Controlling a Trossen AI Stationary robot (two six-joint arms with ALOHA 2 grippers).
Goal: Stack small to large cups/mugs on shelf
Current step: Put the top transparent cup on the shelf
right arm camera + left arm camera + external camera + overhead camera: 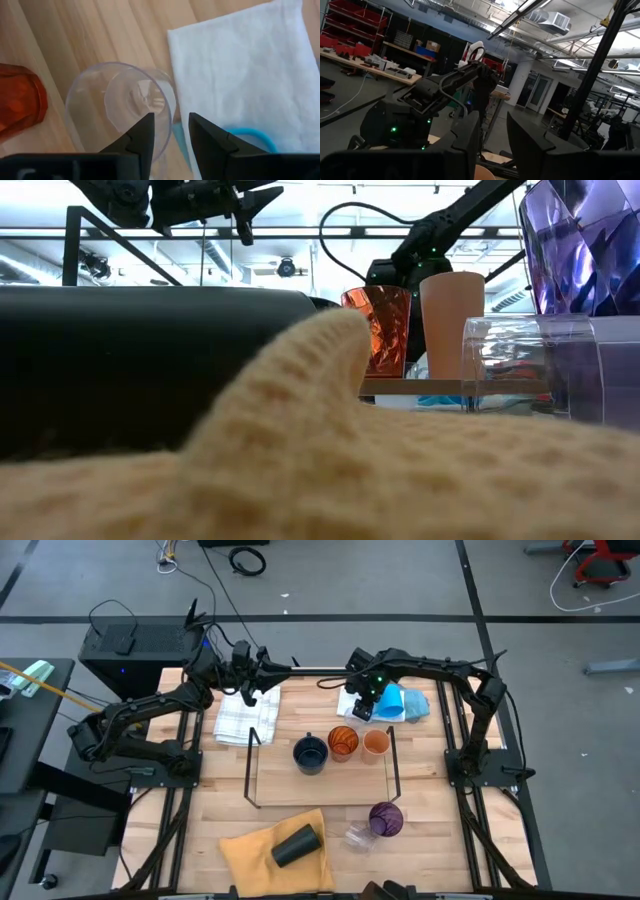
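The shelf [262,765] holds a dark navy mug [311,753], a translucent orange cup [343,742] and an opaque orange cup [376,743]. My right gripper [362,706] is behind the shelf, closing on a small clear glass [120,105] beside a white cloth [240,65]. The bright blue mug [392,703] lies next to it. The purple cup [386,819] and a second clear glass [358,836] are on the table in front of the shelf. The black cup [295,846] lies on a yellow cloth [250,855]. My left gripper [250,685] is part open and empty, raised over a checked cloth [245,718]. My right gripper is closing on the clear glass's rim [169,117], on the side toward the white cloth. One finger [145,132] is inside the glass and one outside. The fingers come from above, pointing down. The glass stands upright, mouth up; whether it is clear of the table I cannot tell.
The shelf's black wire end loops [250,745] stand up at both ends. A blue cloth [415,705] lies beside the blue mug at the back right. In the low view the yellow cloth [350,470] and the black cup [150,360] block most of the table.
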